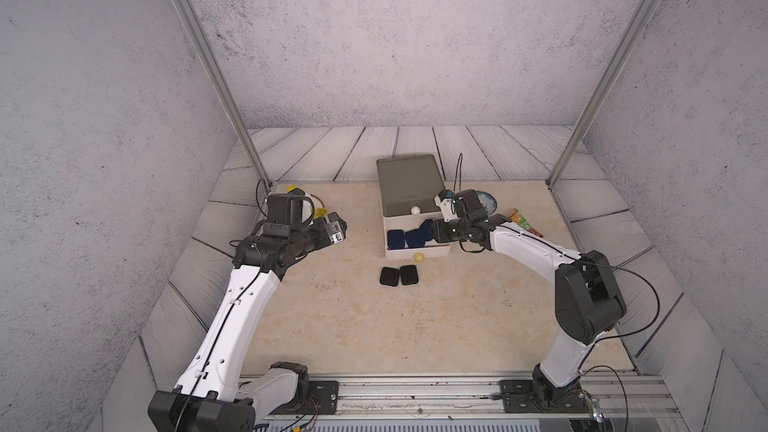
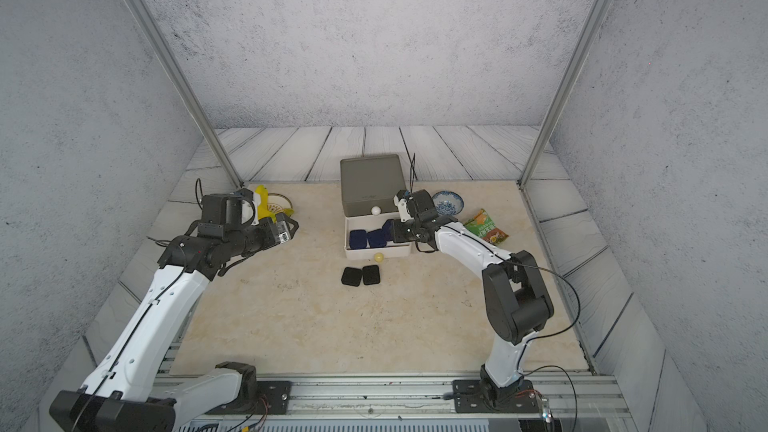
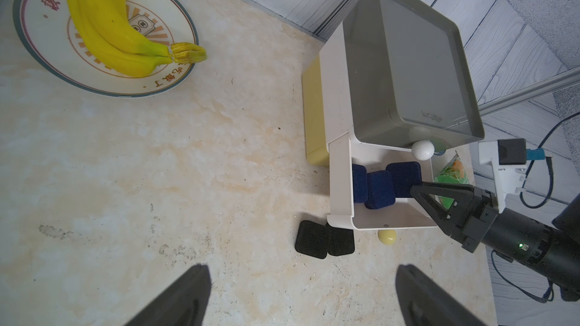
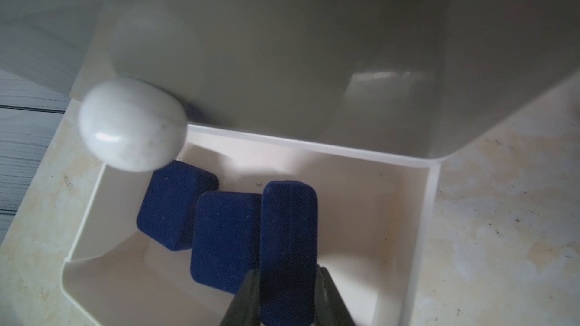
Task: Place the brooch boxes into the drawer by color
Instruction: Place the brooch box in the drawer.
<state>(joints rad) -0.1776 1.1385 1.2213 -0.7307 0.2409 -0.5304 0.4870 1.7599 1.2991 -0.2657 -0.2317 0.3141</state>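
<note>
Behind the left pincer: we find a plate (image 3: 44,54) carrying two bananas (image 3: 106,23). The left wrist view shows them plainly, but in both top views the arm covers most of them.
Left pincer (image 3: 301,296): its jaws stand wide apart with nothing between them, above bare tabletop.
Between the pincers: two black boxes (image 1: 390,276) lie flat on the table, side by side and touching, just in front of the drawer.
Drawer cabinet (image 1: 409,184): it stands just beside the right pincer, its grey top tier pushed in. We see the white middle drawer (image 1: 399,252) pulled out.
Yellow bottom tier (image 3: 314,114): only the left wrist view shows us its side. The top views give just its yellow knob (image 2: 378,257).
Under the right pincer: two blue boxes (image 4: 224,239) lie inside the white drawer, one against the other.
Right pincer (image 4: 288,272): its jaws are narrow, clamped on a third blue box (image 4: 290,214) held on edge over the open drawer. Only the right wrist view shows us this grip clearly, and we cannot tell whether the box touches the drawer floor.
Beyond the right pincer: a patterned bowl (image 2: 448,202) and a green snack packet (image 2: 485,228) sit on the table.
</note>
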